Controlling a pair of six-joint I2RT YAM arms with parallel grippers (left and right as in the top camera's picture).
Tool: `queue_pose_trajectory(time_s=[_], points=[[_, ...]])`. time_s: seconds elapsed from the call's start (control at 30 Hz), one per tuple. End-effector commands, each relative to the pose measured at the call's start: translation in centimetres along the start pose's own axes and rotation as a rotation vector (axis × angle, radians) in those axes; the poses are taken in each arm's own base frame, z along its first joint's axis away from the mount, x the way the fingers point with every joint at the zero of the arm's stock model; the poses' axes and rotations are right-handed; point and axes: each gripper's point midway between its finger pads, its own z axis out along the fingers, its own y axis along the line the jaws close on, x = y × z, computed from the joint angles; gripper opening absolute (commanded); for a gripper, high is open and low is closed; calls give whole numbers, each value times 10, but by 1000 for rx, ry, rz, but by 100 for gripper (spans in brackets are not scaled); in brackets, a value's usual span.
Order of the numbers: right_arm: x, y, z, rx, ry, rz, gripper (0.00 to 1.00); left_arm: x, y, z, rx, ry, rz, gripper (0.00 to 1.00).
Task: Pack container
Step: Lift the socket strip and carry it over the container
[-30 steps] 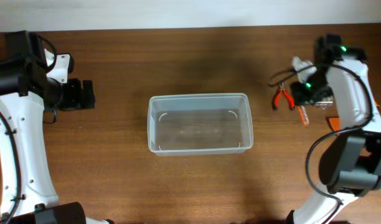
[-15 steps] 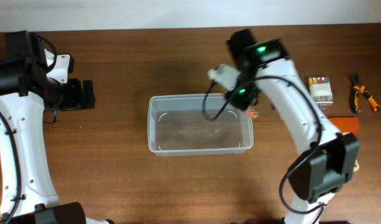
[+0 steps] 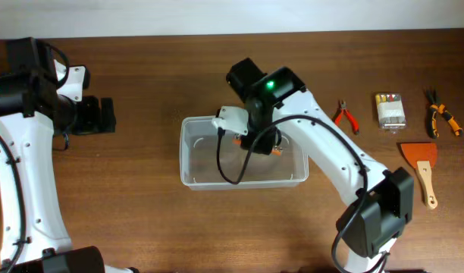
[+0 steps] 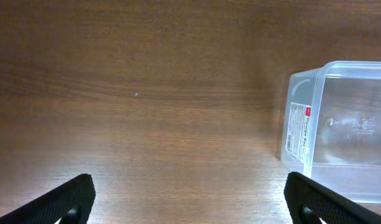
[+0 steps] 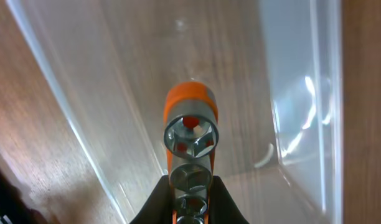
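Observation:
The clear plastic container (image 3: pixel 198 182) stands mid-table. My right gripper (image 3: pixel 256 140) is over its middle, shut on an orange-and-silver socket tool (image 3: pixel 276 152). In the right wrist view the fingers (image 5: pixel 190 202) clamp the tool (image 5: pixel 190 124), which is held level over the container (image 5: pixel 290 93), above its floor. My left gripper (image 3: pixel 103 115) is open and empty, well to the left of the container. The left wrist view shows its fingertips (image 4: pixel 193 205) wide apart over bare wood, with the container's labelled end (image 4: pixel 302 127) at the right.
To the right of the container lie red pliers (image 3: pixel 346 115), a small clear box of bits (image 3: pixel 390 110), orange-and-black pliers (image 3: pixel 440 120) and an orange scraper with a wooden handle (image 3: pixel 421 163). The right arm reaches across the container's right half.
My right gripper has carried the orange-and-silver tool left from the table's right side to above the container's inside. The left arm has not moved.

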Motion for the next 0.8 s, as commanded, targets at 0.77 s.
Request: queue_pose_trajectory(time_s=[0.77], points=[[32,33,109,-143,96,-70,10,-3,-3,-1,14,-7,-9,99]])
